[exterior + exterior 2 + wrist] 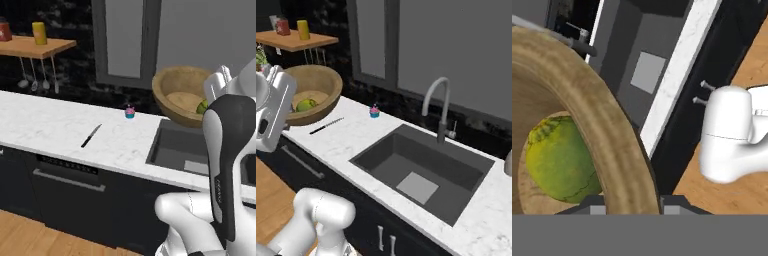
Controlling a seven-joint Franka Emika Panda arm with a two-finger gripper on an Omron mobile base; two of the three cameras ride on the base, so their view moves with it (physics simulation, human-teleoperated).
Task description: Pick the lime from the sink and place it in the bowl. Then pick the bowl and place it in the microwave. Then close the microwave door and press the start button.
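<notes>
Left base view: the bowl [181, 93] hangs tilted in the air above the sink [175, 145], with the lime [202, 106] lying inside it. A knife [91, 135] and a cupcake [130, 112] rest on the counter [50, 125].

Right base view: the bowl [311, 92] sits raised at the left, clear of the counter; the faucet [439, 105] stands behind the basin.

Hand view: the gripper [629, 202] pinches the bowl's rim [612, 135] between its two fingertips, the lime [559, 160] just inside.
</notes>
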